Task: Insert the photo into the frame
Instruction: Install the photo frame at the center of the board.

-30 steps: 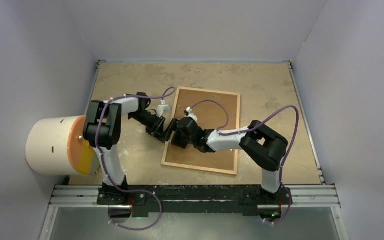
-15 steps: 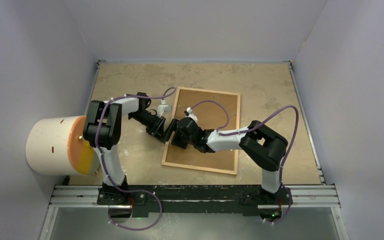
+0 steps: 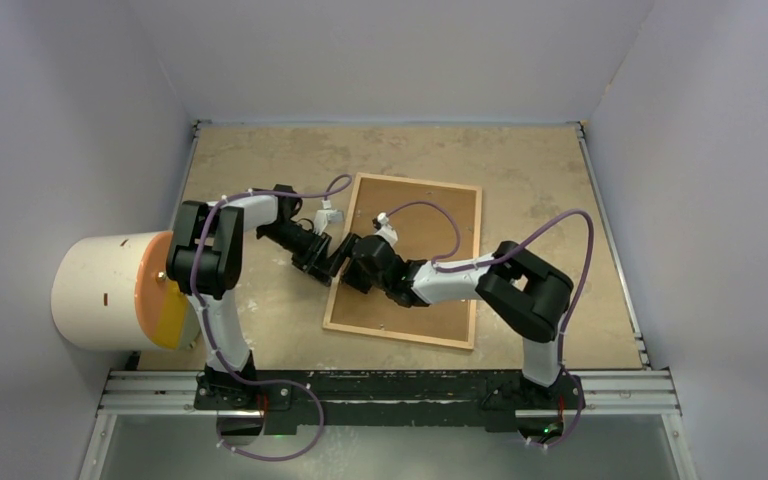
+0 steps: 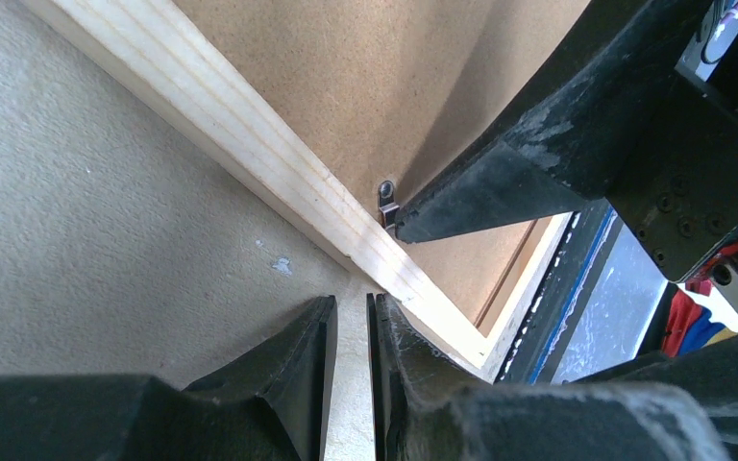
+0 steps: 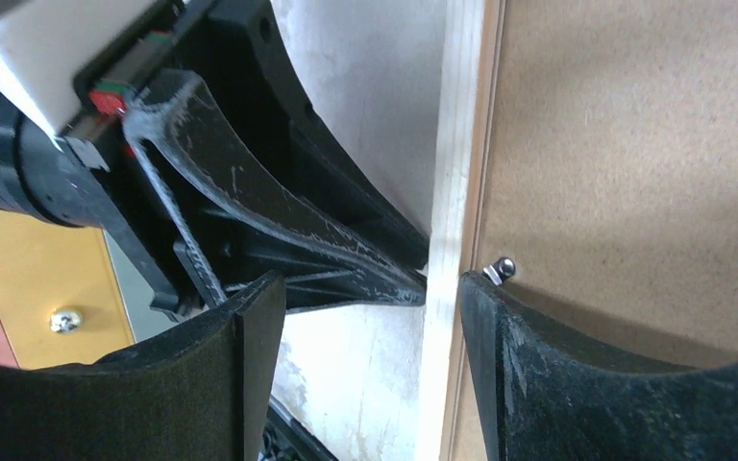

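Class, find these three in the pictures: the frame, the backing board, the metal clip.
frame (image 4: 250, 139): left wrist view, pale wood moulding.
board (image 5: 634, 144): right wrist view, bare brown face.
clip (image 5: 501, 270): right wrist view, its metal head.

No text, label, brand or number you can read in any view, plain light wood on the frame (image 4: 250, 139), bare brown backing board (image 5: 634, 144).

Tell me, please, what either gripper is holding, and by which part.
Nothing is clearly held. The right gripper stands open astride the frame's left rail; the left gripper, fingers almost together, meets that rail's outer edge, and a pinch cannot be told.
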You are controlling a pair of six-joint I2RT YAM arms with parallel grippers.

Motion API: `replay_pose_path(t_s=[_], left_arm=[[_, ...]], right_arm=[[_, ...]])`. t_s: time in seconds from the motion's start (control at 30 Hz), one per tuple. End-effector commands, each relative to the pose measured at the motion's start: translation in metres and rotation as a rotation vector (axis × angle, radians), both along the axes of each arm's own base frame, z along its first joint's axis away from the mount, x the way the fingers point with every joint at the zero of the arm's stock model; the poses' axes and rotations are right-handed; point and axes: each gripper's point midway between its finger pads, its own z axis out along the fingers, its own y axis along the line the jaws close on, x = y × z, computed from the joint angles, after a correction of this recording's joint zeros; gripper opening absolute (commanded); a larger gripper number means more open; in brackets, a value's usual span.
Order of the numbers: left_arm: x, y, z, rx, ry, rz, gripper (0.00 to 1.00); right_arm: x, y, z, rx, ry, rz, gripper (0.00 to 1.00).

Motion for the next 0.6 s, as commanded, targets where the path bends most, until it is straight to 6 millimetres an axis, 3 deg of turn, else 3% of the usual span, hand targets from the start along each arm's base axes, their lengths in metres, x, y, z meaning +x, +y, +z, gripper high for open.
replay_pose_path(t_s=[0.0, 0.17, 0.33, 0.43, 0.57], left_arm=[[-0.001, -0.003, -0.002, -0.013, -0.052, -0.049, 0.23], [-0.001, -0.002, -0.001, -0.012, -0.051, -0.05, 0.23], [0.021, 0.014, 0.013, -0.021, -0.081, -0.003, 0.23], [0.039, 0.027, 0.026, -0.031, -0.121, 0.037, 0.23], [0.041, 0.031, 0.031, -0.017, -0.161, 0.03, 0.27]], right_arm=[[0.02, 0.0, 0.012, 0.036, -0.07, -0.092, 0.68], [0.019, -0.002, 0.02, 0.072, -0.1, -0.089, 0.66], [0.011, -0.009, 0.059, 0.086, -0.189, -0.015, 0.7], [0.014, -0.03, 0.087, 0.084, -0.249, -0.023, 0.76], [0.038, -0.09, 0.089, 0.015, -0.221, -0.107, 0.84]])
